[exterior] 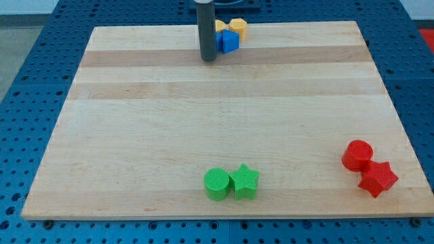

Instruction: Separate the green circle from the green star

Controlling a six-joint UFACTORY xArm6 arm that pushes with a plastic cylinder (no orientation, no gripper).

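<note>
A pale wooden surface [224, 115] lies on a blue perforated bench [27, 61]. Near its bottom edge, about midway, the green circle [217, 184] and green star [244, 181] sit touching, circle on the view's left. My tip [208, 59] rests near the top edge, well apart from them, just beside a blue block [228, 43] and yellow blocks [236, 26]. The arm has no hand, only a rod, holding nothing. By the bottom right corner, a red circle [357, 155] touches a red star [377, 179].

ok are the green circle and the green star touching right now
Touching. The camera view shows the green circle pressed against the green star with no board visible between them.
</note>
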